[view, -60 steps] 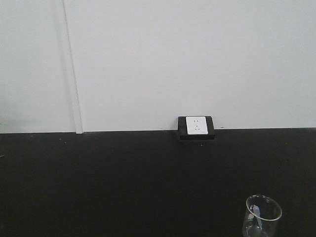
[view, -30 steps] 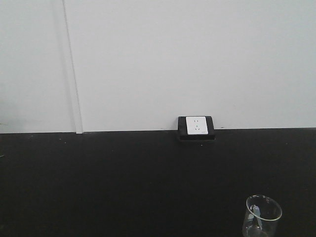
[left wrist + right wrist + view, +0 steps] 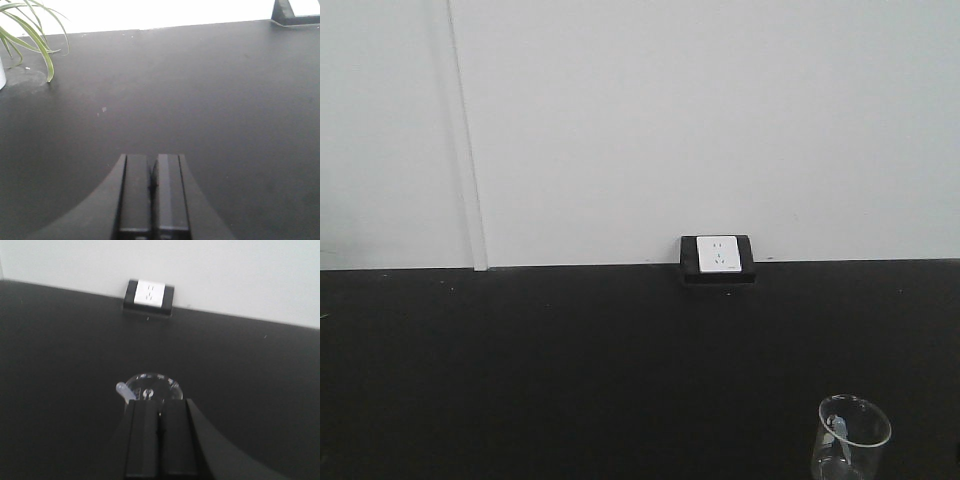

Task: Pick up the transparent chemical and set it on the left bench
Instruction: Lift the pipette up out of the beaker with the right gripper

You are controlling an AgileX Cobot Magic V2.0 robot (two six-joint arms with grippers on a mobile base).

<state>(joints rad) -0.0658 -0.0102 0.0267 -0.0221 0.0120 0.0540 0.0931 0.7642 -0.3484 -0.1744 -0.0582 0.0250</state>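
No writing here that can be read.
The white wall socket point(image 3: 717, 254), at the back edge of the black bench point(image 3: 570, 370), shows only its pin slots, and no print on its face is legible. The glass beaker point(image 3: 853, 435), near the bench's front right corner, has a pale patch on its wall and faint specks along its rim, all too blurred to read.

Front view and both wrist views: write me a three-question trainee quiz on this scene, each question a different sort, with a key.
1. True or false: the wall socket sits where the benchtop meets the wall.
2. In the front view the beaker is at: A bottom right; B bottom left; C centre.
3. Fill in: the right gripper has its jaws ____.
Key: 1 true; 2 A; 3 shut.
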